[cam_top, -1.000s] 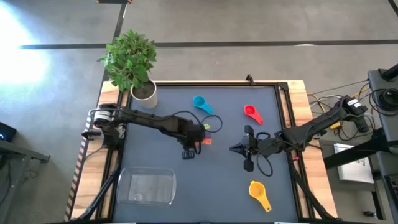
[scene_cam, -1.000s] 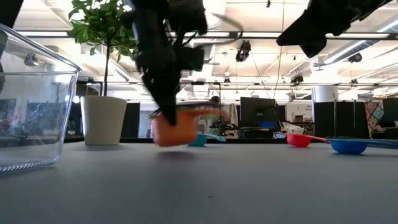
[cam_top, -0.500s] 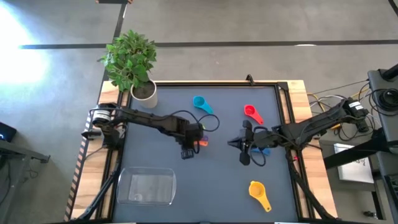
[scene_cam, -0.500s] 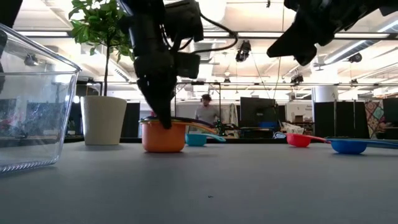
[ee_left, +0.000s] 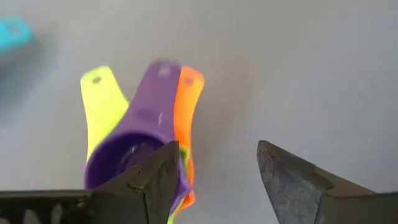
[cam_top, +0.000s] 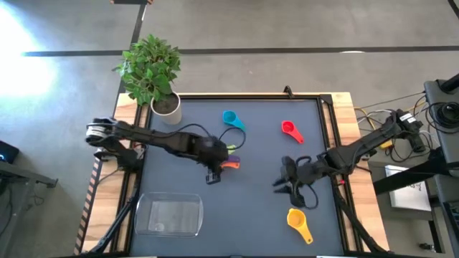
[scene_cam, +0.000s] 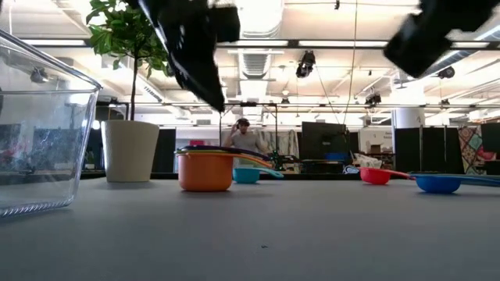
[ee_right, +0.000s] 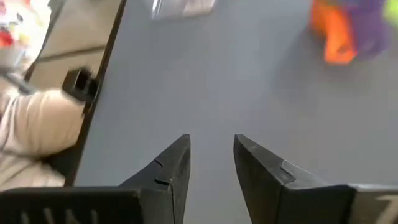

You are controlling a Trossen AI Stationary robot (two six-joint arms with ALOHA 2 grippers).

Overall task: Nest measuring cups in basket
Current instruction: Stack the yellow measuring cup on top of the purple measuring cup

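Purple over green over orange, a nested stack of cups [ee_left: 140, 149] is recorded near the table's centre, with the three handles fanned toward 3 o'clock in the high view [cam_top: 231, 164]. The left gripper [ee_left: 214, 168] is raised just above this stack, its jaws parted and holding nothing. In the low view the orange cup [scene_cam: 205, 171] is seen resting on the tabletop, free of the fingers.

The clear basket [cam_top: 169, 215] is located at about 7 o'clock from the stack, empty, near the front edge.

The right gripper [cam_top: 292, 180] is noted with fingers spread and nothing between them. The yellow cup [cam_top: 297, 219] lies just beyond it at 6 o'clock, handle trailing toward 5 o'clock. The right arm is judged clearly the nearer to it.

Other loose cups are recorded: light blue cup [cam_top: 231, 119] at 12 o'clock from the stack, red cup [cam_top: 290, 130] at 2 o'clock. A dark blue cup [scene_cam: 437, 183] is visible only in the low view, beside the red one.

A potted plant [cam_top: 153, 72] stands at the far left corner.

A person [scene_cam: 244, 134] is seen in the room beyond.
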